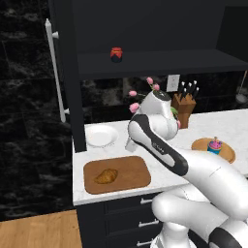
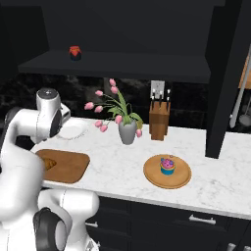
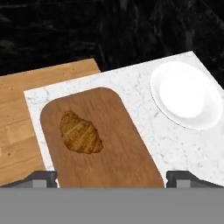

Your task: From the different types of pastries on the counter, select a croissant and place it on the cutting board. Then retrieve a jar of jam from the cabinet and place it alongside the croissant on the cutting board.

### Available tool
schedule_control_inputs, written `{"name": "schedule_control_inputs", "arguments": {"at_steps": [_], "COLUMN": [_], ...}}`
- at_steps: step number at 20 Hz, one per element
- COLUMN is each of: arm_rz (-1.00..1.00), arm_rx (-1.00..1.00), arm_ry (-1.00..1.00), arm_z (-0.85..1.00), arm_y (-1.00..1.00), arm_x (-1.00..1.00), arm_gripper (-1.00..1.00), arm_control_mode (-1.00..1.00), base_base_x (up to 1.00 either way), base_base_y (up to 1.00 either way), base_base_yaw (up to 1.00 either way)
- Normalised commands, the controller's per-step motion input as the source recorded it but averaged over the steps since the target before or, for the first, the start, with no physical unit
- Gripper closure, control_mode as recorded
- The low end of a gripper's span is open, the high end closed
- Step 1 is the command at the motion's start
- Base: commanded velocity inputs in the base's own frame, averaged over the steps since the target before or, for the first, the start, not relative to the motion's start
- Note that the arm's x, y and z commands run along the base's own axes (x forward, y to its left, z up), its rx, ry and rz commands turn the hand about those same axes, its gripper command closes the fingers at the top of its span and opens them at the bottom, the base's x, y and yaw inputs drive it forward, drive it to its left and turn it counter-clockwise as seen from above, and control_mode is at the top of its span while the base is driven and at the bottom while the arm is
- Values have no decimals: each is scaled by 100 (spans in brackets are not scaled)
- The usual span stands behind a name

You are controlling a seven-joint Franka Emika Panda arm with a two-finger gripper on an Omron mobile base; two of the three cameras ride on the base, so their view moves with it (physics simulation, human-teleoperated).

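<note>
Hand view showed spread fingers [image 3: 112, 178] above the golden-brown croissant [image 3: 80, 133] lying on the brown wooden cutting board [image 3: 118, 144]; small red jam jar [image 1: 116, 54] sat on the dark cabinet shelf [image 1: 160, 63].

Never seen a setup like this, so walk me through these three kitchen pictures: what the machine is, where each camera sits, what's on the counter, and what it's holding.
It is a white robot arm on a driving base, in a rendered kitchen. Two cameras ride behind it, left and right; the third looks down from its hand.

On the marble counter lies a wooden cutting board with a croissant on it. Beside it is a white plate. Farther right are a vase of tulips, a knife block, and a cupcake on a round wooden plate. A red jar of jam waits on the cabinet shelf.

The gripper is open, holding nothing.
</note>
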Motion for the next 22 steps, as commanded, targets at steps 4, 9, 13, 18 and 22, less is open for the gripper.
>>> {"name": "schedule_control_inputs", "arguments": {"at_steps": [4, 9, 13, 18, 22], "arm_rz": [-23, -32, -38, -41, -29], "arm_rx": [19, 11, 8, 8, 11], "arm_ry": [0, 0, 0, 0, 0], "arm_z": [81, 67, 54, 46, 46], "arm_y": [-60, -42, -28, -13, -6], "arm_x": [0, 1, 0, 0, 0], "arm_gripper": [-100, -100, -100, -100, -100], "arm_control_mode": [-100, -100, -100, -100, -100], "base_base_x": [0, 0, 0, 0, 0], "base_base_y": [0, 0, 0, 0, 0], "base_base_yaw": [0, 0, 0, 0, 0]}}
